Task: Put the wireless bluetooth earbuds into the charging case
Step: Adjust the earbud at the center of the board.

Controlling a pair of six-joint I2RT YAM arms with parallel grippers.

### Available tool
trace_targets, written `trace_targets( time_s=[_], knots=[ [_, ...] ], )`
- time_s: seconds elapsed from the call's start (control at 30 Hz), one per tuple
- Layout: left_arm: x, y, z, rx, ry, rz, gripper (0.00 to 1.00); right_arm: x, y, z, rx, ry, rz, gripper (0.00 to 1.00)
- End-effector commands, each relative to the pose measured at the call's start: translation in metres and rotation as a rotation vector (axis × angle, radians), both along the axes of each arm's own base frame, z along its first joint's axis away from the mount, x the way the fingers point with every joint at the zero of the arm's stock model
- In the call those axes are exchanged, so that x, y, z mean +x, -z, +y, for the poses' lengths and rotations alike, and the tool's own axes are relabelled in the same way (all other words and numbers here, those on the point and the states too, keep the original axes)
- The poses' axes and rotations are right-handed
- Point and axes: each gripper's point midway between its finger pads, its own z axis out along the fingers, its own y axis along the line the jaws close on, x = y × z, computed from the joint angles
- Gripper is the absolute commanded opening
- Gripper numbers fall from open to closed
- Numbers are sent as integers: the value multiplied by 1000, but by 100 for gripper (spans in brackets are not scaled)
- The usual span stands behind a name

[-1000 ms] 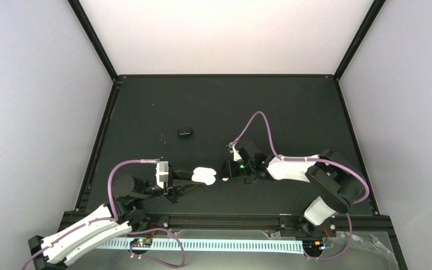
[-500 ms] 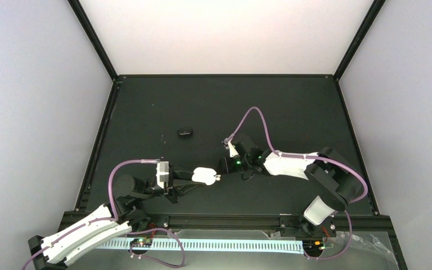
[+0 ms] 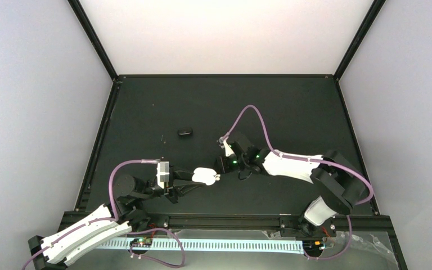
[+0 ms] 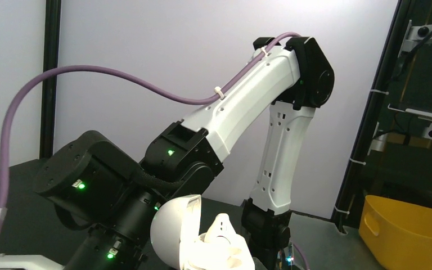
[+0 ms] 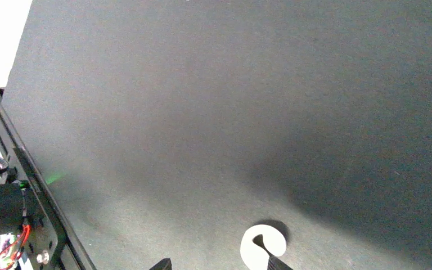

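My left gripper (image 3: pixel 193 179) is shut on the white charging case (image 3: pixel 203 175), which it holds low over the table's near middle. In the left wrist view the case (image 4: pixel 171 233) stands open with its lid up. One white earbud (image 4: pixel 223 225) sticks up out of it. A second white curled earbud (image 5: pixel 263 246) lies on the dark table against my right gripper's right fingertip (image 5: pixel 275 263). The right gripper (image 5: pixel 219 264) is open, with nothing between its fingers. From above, a white earbud (image 3: pixel 217 177) shows at the case's right edge, just below the right gripper (image 3: pixel 223 167).
A small black oval object (image 3: pixel 185 132) lies alone at the table's middle left. The black frame rail (image 3: pixel 225 218) runs along the near edge. A yellow bin (image 4: pixel 410 230) stands beyond the table in the left wrist view.
My right gripper has moved left, towards the case. The small white earbud beside it has shifted left to the case's right edge. The left arm has stayed still.
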Motion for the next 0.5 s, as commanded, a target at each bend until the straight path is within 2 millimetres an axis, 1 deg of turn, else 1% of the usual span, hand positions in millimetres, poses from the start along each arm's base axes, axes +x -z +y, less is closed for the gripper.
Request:
trace_targets(
  time_s=[0.0,0.1,0.2,0.37,0.47],
  knots=[
    [-3,-6,4,-18,-8,-23,1,-3,-2,18,22,-46,24,43],
    [-3,-7,5,-21,-9,-23,2,-5,3,25,11,-64,36,43],
    [-3,-7,6,-22,-10,-24,1,-9,9,25,-9,-77,52,43],
    [-3,-6,6,-19,-10,-23,1,-33,16,20,-59,-158,31,43],
    [-3,-6,5,-21,-13,-28,1,-50,27,18,-64,-197,60,43]
  ],
)
